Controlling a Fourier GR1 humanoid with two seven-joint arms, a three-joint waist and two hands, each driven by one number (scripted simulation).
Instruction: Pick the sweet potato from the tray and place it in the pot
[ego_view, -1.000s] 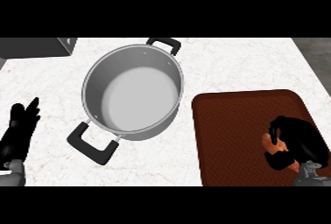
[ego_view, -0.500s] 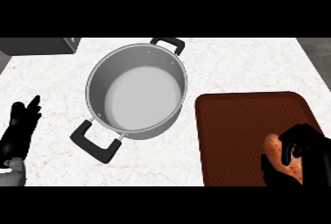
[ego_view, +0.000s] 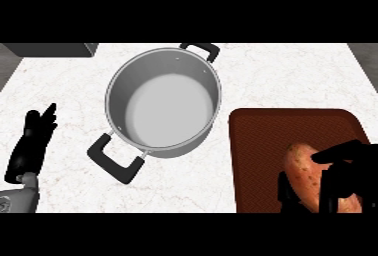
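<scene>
An orange sweet potato (ego_view: 305, 171) is over the brown tray (ego_view: 266, 145) at the lower right, and my right hand (ego_view: 347, 175) curls round it from the right, thumb on its left side. Whether the potato still touches the tray cannot be told. The steel pot (ego_view: 164, 102) with black handles stands in the middle of the white counter, empty inside. My left hand (ego_view: 31, 145) rests open at the left edge, fingers pointing up, well left of the pot.
The pot's near black handle (ego_view: 114, 160) sticks out toward me between the left hand and the tray. A dark grey object (ego_view: 52, 49) sits at the counter's far left corner.
The right hand has stayed at the tray's right side and turned, so the sweet potato now shows between its thumb and fingers. The left hand stayed where it was.
</scene>
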